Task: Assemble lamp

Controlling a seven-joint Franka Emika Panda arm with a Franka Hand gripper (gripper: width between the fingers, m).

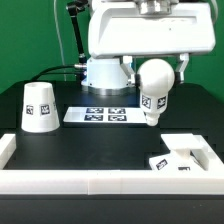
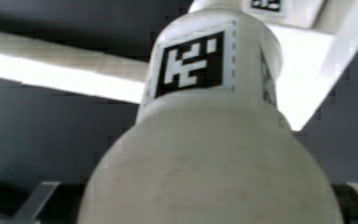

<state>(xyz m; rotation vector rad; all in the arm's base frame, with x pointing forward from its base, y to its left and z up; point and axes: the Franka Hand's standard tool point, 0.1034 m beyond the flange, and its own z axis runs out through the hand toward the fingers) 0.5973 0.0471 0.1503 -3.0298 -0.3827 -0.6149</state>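
Note:
My gripper [image 1: 155, 72] is shut on the round white bulb [image 1: 153, 82] and holds it in the air, with its tagged stem [image 1: 150, 108] pointing down. In the wrist view the bulb [image 2: 202, 150] fills the frame between my two fingers [image 2: 23, 203], and its stem tag [image 2: 211, 60] points away. The flat square base [image 1: 178, 158] lies on the table at the front of the exterior view's right, below and to the right of the bulb; its edge shows beyond the stem tip [image 2: 286, 8]. The cone shade [image 1: 40, 107] stands on the exterior view's left.
The marker board [image 1: 107, 116] lies flat behind the bulb near the robot's pedestal. A low white wall [image 1: 60, 180] runs along the front and sides of the black table; a stretch of it shows in the wrist view [image 2: 43, 62].

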